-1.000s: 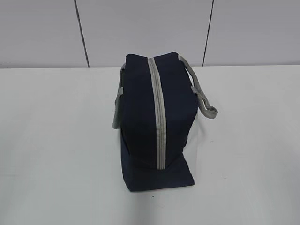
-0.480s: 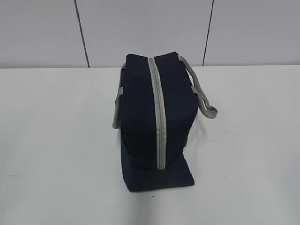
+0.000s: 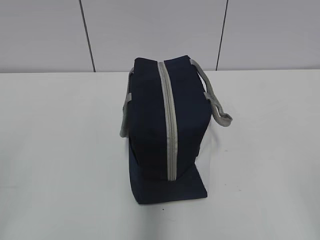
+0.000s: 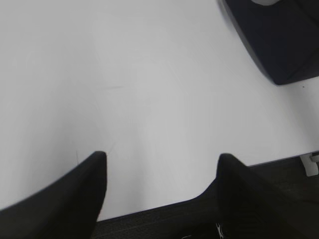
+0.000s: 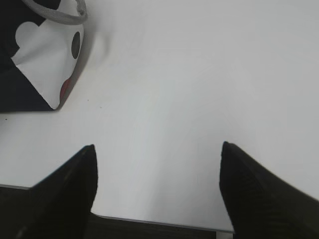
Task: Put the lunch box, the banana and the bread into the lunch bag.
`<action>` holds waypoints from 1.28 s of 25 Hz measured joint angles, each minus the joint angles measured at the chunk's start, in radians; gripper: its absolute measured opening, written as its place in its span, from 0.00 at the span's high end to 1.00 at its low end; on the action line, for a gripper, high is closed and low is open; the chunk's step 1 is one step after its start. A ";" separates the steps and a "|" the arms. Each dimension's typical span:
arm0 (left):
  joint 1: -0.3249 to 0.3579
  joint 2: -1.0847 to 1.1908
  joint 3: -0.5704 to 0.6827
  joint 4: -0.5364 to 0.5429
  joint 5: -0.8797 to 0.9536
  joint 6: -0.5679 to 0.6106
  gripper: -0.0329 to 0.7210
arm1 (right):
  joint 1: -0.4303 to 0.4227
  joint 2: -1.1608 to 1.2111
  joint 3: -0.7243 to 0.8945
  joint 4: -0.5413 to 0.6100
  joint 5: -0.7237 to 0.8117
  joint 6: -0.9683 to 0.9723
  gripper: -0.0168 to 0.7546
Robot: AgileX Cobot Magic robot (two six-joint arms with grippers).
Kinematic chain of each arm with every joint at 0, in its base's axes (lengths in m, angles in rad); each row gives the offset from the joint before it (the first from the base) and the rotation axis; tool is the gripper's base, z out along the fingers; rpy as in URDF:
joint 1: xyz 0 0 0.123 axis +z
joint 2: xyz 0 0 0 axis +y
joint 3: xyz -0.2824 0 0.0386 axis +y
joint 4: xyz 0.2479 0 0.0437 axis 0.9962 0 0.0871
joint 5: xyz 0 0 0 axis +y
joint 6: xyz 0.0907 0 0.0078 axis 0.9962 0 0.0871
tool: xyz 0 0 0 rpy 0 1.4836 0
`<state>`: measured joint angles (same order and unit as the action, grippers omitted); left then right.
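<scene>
In the exterior view the lunch bag (image 3: pixel 167 130) stands mid-table (image 3: pixel 60 150), its grey zipper strip (image 3: pixel 168 120) closed along the top and grey handles (image 3: pixel 215 102) drooping to either side. No lunch box, banana or bread shows anywhere; neither arm appears.

In the left wrist view the left gripper (image 4: pixel 162 164) hangs wide open and empty, the bag's dark corner up to its right.

In the right wrist view the right gripper (image 5: pixel 157 154) is likewise spread and empty, the bag's white side panel (image 5: pixel 47 64) up to its left.

The risk: a tug on the zipper could drag or topple the unbraced bag.

Nothing differs from the earlier exterior frames.
</scene>
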<state>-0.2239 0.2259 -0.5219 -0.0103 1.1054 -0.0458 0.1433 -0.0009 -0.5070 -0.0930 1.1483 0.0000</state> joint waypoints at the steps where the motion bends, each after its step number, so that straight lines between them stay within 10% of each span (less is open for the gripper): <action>1: 0.000 0.000 0.000 0.000 0.000 0.000 0.34 | 0.000 0.000 0.000 0.000 -0.002 0.000 0.25; 32: 0.177 -0.240 0.001 -0.001 0.001 0.000 0.37 | -0.149 -0.017 0.000 -0.002 -0.004 0.000 0.25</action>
<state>-0.0465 -0.0136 -0.5210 -0.0110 1.1064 -0.0458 -0.0052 -0.0181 -0.5070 -0.0950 1.1441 0.0000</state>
